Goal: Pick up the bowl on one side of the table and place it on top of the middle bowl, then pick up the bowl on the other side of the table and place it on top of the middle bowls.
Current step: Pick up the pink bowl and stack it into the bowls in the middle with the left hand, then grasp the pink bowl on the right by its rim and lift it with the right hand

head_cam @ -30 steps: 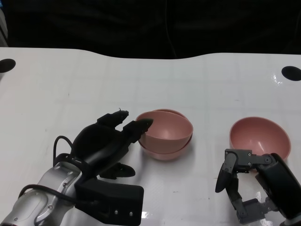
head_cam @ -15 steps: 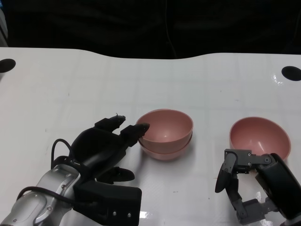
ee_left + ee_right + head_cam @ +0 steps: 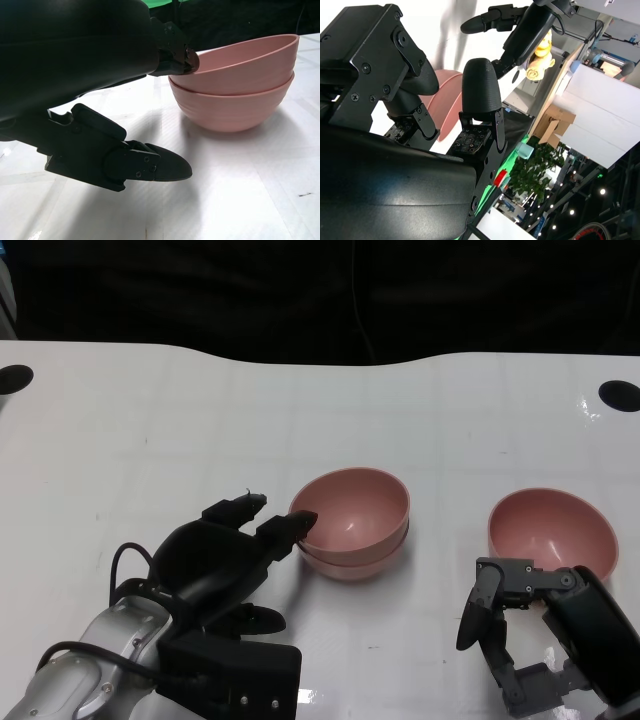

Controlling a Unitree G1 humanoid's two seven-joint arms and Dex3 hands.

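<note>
Two pink bowls are seen nested at the middle of the white counter (image 3: 150, 420), the upper bowl (image 3: 355, 505) sitting tilted inside the lower bowl (image 3: 350, 562), whose rim shows as a thin band beneath it. A third pink bowl (image 3: 552, 530) stands alone to the right, well apart from the stack. The left hand (image 3: 215, 560) is placed just left of the stack, with its fingers (image 3: 290, 525) spread and reaching toward the upper rim; in the left wrist view one fingertip lies right at that rim, though contact cannot be told for certain, and nothing is held. The thumb (image 3: 150, 167) is seen low over the counter, apart from the bowls. The right hand (image 3: 530, 630) is set at the near right, just in front of the single bowl, its fingers apart and nothing held between them; the bowl is partly hidden behind it in the right wrist view. Two round black holes are seen in the counter, one at the far left edge (image 3: 14, 378) and one at the far right edge (image 3: 619, 394). A dark backdrop (image 3: 320, 290) lies beyond the far edge of the counter.
</note>
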